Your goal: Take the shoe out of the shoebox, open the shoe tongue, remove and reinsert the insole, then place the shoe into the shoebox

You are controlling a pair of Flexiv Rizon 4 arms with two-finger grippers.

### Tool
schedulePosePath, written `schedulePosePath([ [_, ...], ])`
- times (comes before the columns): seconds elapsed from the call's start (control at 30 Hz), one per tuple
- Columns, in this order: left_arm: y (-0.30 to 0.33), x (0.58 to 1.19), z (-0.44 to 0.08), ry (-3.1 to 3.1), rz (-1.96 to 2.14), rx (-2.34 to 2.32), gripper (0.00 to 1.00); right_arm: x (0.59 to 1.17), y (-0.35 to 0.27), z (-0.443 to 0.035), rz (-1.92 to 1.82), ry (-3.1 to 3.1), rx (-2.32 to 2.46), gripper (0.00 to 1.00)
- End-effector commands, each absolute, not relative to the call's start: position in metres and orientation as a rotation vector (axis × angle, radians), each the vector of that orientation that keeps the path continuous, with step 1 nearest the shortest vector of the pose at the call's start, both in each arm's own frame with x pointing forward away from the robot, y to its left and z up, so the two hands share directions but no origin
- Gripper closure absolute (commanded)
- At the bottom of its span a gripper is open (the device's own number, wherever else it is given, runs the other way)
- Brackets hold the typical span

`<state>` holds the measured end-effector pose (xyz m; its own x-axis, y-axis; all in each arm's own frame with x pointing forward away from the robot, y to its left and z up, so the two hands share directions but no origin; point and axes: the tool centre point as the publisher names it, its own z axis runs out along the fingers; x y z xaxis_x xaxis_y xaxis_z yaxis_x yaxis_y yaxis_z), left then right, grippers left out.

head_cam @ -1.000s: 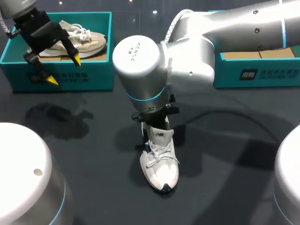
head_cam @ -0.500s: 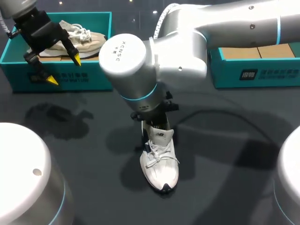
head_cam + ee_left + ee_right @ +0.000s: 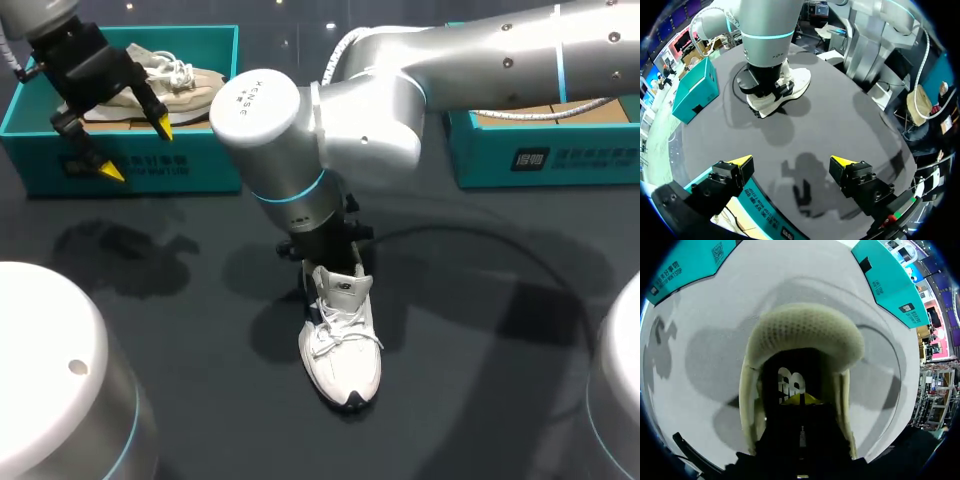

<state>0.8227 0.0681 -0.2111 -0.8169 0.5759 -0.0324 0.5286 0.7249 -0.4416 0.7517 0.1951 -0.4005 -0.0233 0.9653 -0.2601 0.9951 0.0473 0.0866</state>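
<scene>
A: White mesh close on every side of the right gripper [image 3: 800, 401], sunk from above into the mouth of the shoe [image 3: 342, 345]. Open or pinching? Jaws shut.

B: And straight beneath it?

A: Dark lining with a pale logo, probably the insole [image 3: 790, 385]. Just ahead, the padded collar [image 3: 805, 337], stood up on the heel side.

B: Lie of the shoe?

A: Upright on its sole on the table [image 3: 480, 330], between the two boxes and nearer than both. Heel toward the far edge, toe toward the near one. So, for lifting the insole: probably up and back along that axis, out past the heel collar.

B: Nearer arm, clearly the right. And the left gripper [image 3: 137, 151]?

A: Spread wide, holding nothing, hovering by the front wall of the left shoebox [image 3: 190, 165], well apart from the shoe. Inside that box, a beige shoe [image 3: 185, 80]. Off to the far right, the right shoebox [image 3: 560, 150].

B: Differences between views?

A: From the head view, no sight of the shoe's mouth, hidden behind the wrist. From the right wrist view, the only look inside. From the left wrist view, the shoe side-on, sole flat.
</scene>
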Motion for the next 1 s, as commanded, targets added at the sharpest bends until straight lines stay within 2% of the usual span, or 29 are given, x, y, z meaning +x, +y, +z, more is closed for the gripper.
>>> schedulePosePath([
  [0.03,0.069,0.823,-0.211,-2.817,0.668,-0.906,0.0,0.746,0.202,-0.405,-0.137,2.096,1.986,1.0],
  [0.37,0.069,0.823,-0.211,-2.817,0.668,-0.906,0.0,0.752,0.218,-0.362,-0.082,2.088,1.835,1.0],
  [0.7,0.069,0.823,-0.211,-2.817,0.668,-0.906,0.0,0.78,0.213,-0.402,-0.098,2.211,1.849,1.0],
  [1.0,0.069,0.823,-0.211,-2.817,0.668,-0.906,0.0,0.752,0.215,-0.416,-0.129,2.24,1.923,1.0],
])
